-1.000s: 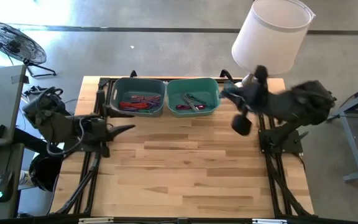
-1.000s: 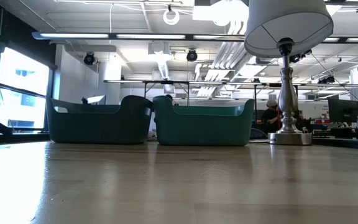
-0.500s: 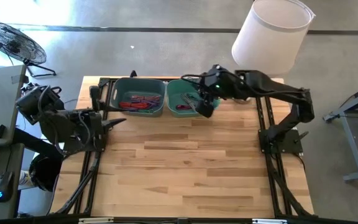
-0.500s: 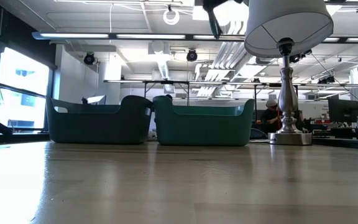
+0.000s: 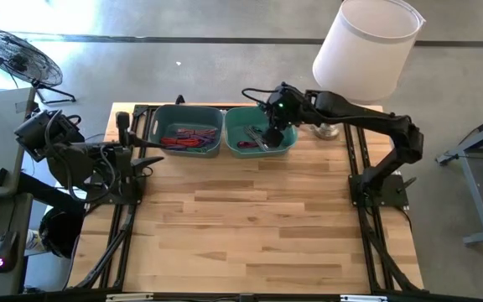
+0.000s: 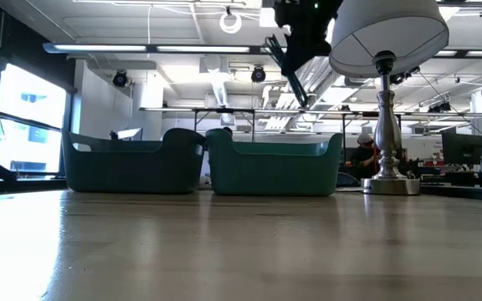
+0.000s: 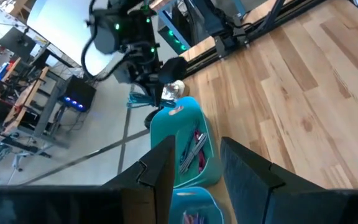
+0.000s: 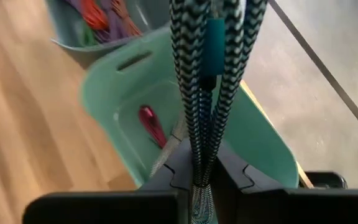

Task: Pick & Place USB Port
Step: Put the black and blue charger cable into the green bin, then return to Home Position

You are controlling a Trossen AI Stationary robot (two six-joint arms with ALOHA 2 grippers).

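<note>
Above the right-hand bin [image 5: 261, 130] at the far edge of the table [image 5: 250, 226], the right gripper [image 5: 275, 134] hung with its arm stretched across from the table's right side. Its wrist view showed the two dark fingers [image 8: 229, 174] pressed together on a braided black-and-white cable [image 8: 201, 81], which was folded into a bundle of several strands and bore a teal band partway along. The cable ran out ahead of the fingers, over the open mouth of the teal bin [image 8: 166, 118]. Inside that bin lay a red cable piece [image 8: 149, 122] and some pale grey ones beside it, resting on the floor of the bin.

The left-hand bin [image 5: 187, 130] stood touching the right one along the same far edge, and it held a tangle of red and purple cables [image 5: 187, 138]. From table height both bins [image 6: 274, 163] appeared side by side, with the right gripper [image 6: 295, 63] well above the rim of the right one.

A lamp with a white shade [image 5: 366, 46] stood at the far right corner of the table, its metal base [image 6: 390, 186] just beside the right bin.

The left gripper [image 5: 145, 159] waited near the table's left edge, close to the left bin, with its fingers [image 7: 247, 174] spread apart and nothing between them.
</note>
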